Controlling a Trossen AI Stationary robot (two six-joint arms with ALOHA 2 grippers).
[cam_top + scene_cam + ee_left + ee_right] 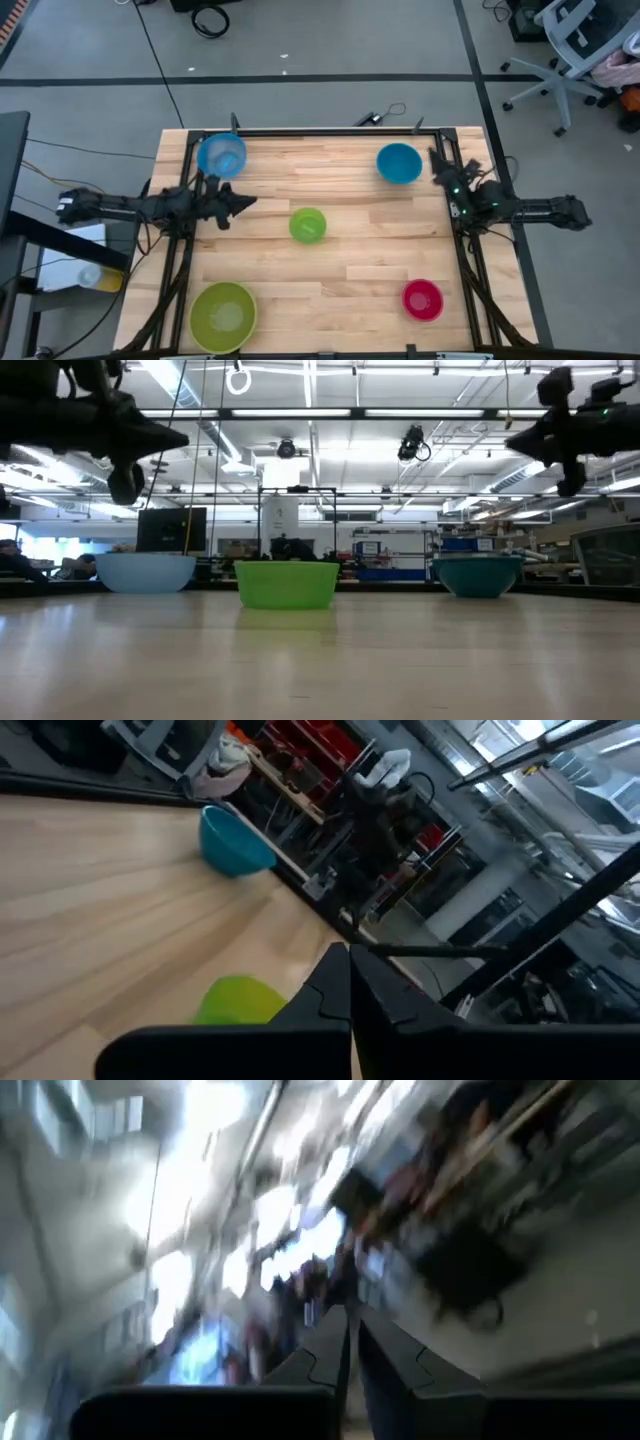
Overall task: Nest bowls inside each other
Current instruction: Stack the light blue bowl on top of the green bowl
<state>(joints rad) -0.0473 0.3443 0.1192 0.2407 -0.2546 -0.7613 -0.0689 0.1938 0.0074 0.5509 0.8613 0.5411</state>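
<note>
Five bowls sit upright on their bases, apart from one another, on the wooden table (350, 250). The light blue one (222, 155) is at the far left and the teal one (399, 163) at the far right. A small green one (308, 225) is in the middle, the large lime-green one (223, 316) at the near left, and the red-pink one (423, 299) at the near right. My left gripper (245, 203) hovers shut at the left side, pointing level toward the small green bowl (240, 1000). My right gripper (437, 162) hovers shut beside the teal bowl. Both hold nothing.
A black frame (330, 131) runs along the table's far edge and down both sides. Bare wood lies between the bowls. An office chair (580, 50) stands on the floor beyond the far right corner.
</note>
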